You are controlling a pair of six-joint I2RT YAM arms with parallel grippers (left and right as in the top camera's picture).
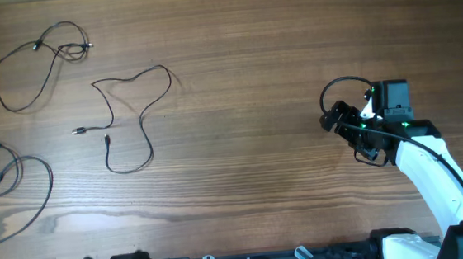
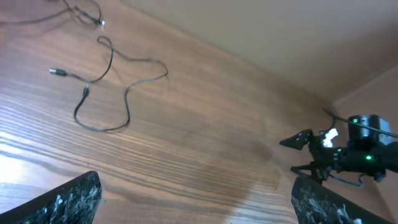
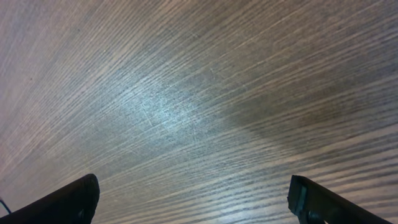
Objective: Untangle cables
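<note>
Black and thin, the cables [image 1: 143,120] lie loose and apart on the left of the wooden table [image 1: 244,79], so I judge them mostly untangled, which explains why the right gripper [image 3: 193,200] hangs over bare wood well away and the left gripper [image 2: 193,202] high nearby, both spread wide, empty

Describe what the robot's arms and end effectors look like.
The right arm has a smooth, rounded white shell. The right end effector is black and boxy with small green lights. A black cord loops off it and runs along the arm. The left end effector has two dark, flat fingers with speckled grey surfaces.
</note>
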